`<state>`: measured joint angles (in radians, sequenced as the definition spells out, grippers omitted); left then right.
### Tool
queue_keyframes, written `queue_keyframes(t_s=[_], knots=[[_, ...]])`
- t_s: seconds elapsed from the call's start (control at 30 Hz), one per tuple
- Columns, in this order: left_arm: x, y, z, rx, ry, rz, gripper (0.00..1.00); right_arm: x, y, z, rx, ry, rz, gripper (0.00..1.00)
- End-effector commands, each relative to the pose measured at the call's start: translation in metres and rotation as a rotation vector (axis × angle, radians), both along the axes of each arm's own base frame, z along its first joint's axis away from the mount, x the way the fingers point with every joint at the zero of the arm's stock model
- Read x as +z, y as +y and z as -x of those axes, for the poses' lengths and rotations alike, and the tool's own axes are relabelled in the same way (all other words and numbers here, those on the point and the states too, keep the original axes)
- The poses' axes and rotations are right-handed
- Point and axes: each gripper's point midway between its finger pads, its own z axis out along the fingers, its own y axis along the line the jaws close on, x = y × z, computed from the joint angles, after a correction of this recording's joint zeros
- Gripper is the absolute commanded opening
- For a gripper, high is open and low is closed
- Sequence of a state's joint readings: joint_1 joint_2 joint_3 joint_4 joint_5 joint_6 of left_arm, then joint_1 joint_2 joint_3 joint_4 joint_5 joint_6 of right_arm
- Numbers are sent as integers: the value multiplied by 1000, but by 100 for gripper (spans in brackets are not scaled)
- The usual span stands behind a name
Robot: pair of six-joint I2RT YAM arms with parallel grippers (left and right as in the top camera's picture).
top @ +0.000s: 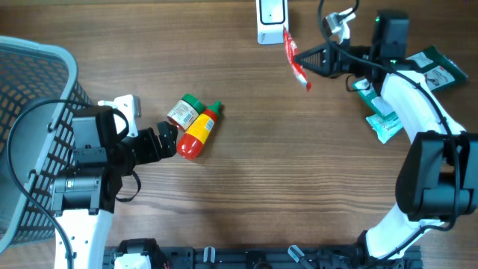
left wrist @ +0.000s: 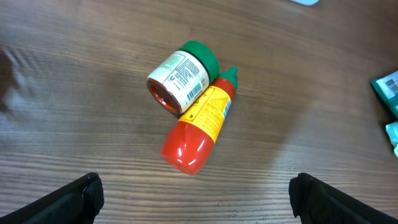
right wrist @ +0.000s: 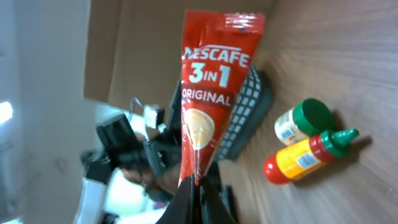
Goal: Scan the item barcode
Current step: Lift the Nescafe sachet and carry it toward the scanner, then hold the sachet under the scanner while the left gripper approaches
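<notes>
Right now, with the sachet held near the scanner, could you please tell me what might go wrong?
The right pincer grips the Nescafe sachet around its middle, so it may droop or slip before the scanner reads it. The open left pincer sits close to the sauce bottle and jar, which lie touching on their sides; a nudge could roll them.

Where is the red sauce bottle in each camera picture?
Overhead: the red sauce bottle lies left of centre.
Left wrist: it lies in the middle of the picture, cap pointing up and right.
Right wrist: it is at lower right, to the right of the coffee sachet.
Shared landmark: the green-lidded jar lies against the bottle in all three views.
</notes>
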<state>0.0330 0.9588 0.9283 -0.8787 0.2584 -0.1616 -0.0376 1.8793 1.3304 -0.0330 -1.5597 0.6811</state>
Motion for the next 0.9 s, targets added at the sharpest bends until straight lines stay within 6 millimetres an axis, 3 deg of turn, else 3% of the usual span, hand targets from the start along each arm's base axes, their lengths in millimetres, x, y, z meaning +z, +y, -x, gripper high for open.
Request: queue_keyframes(t_s=[0.0, 0.13, 0.27, 0.87], knots=[[0, 1, -1, -9, -6, -15, 100, 20, -14, -1, 25, 329, -39, 4], [0, 1, -1, -9, -6, -15, 100, 35, -18, -8, 11, 526, -35, 4], [0, 1, -1, -9, -6, -15, 100, 56, -21, -9, -1, 417, -19, 4], [0, 1, -1, -9, -6, -15, 100, 66, -17, -4, 12, 195, 1, 4]])
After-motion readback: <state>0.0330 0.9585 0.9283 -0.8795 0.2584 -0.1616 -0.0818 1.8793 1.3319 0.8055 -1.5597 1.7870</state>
